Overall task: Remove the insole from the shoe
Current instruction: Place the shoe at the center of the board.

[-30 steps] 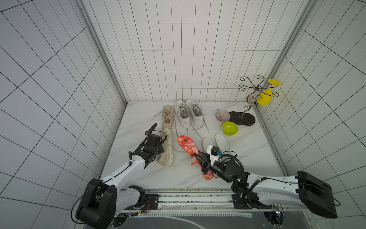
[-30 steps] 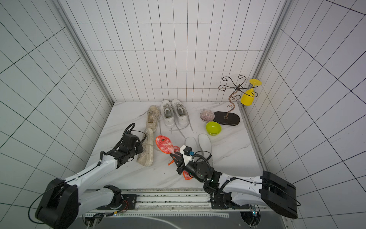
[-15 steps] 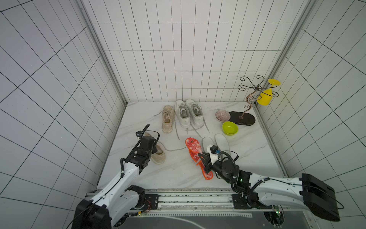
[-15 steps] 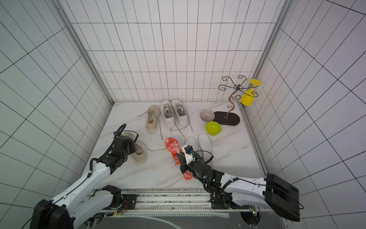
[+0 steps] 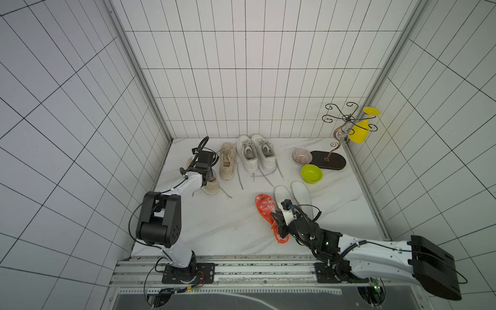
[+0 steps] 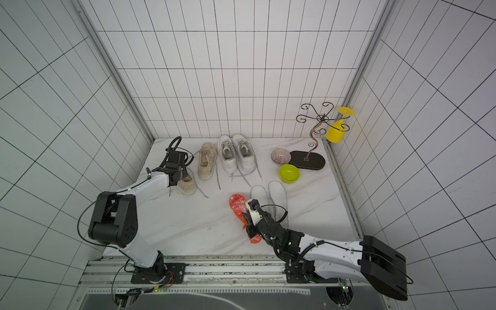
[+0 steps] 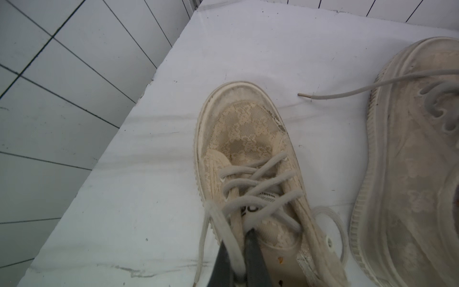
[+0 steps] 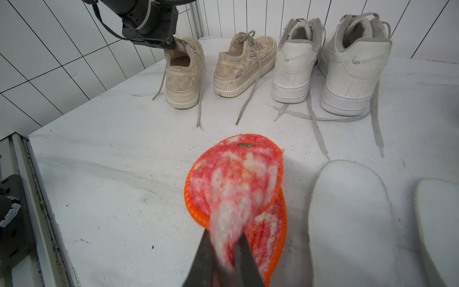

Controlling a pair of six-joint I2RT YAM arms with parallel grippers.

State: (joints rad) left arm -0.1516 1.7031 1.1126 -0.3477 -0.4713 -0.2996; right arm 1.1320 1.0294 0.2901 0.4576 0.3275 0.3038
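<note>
We find the left gripper [image 7: 238, 248] clenched at the mouth of the beige shoe [image 7: 246, 149]. Its two dark fingers [image 7: 254, 263] are pressed close together, with a lace running between them. From the left wrist view we cannot say for sure whether they pinch the tongue as well or only the lace. The shoe stands upright on the marble table [image 5: 214, 230] near the left wall, with its heel toward the robot's base. It sits just beside a second beige shoe [image 5: 228, 163] without touching it. The right gripper [image 8: 223, 251] is grasping the orange insole [image 8: 236, 179] by its narrow end, squeezing the fuzzy red-and-white face between the jaws. This insole is outside every shoe, at the front of the table and well apart from the beige pair. Its broad toe end curls upward, clear of the marble. Under it we make out what looks like another orange-rimmed insole [image 8: 270, 238], lying flat on the surface. Two white insoles [image 8: 347, 211] lie side by side just to the right of the held one. Farther back, the white sneakers [image 5: 248, 158] stand together by the rear wall with their laces trailing forward. A green bowl [image 5: 311, 173] rests to their right.
</note>
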